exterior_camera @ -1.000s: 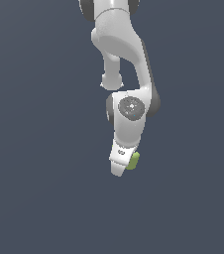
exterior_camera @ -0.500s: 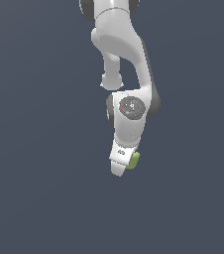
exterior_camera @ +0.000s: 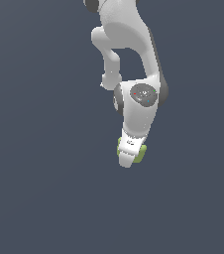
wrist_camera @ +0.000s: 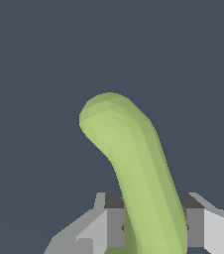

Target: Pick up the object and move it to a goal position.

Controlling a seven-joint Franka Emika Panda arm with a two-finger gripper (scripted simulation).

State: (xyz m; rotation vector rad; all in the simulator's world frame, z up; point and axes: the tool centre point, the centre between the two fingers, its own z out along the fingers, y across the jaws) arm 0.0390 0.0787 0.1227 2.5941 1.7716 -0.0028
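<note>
The object (wrist_camera: 129, 158) is a smooth yellow-green curved crescent. In the wrist view it stands between the two fingers (wrist_camera: 115, 223), which press on its sides. My gripper (wrist_camera: 151, 233) is shut on it. In the exterior view the white arm hangs down and the gripper (exterior_camera: 129, 158) hides most of the object (exterior_camera: 140, 154), which shows only as green slivers on either side of the hand. The object is held off the ground against the plain dark background.
Only a flat dark grey-blue ground (exterior_camera: 34, 188) surrounds the arm in both views. No other objects or goal marker show.
</note>
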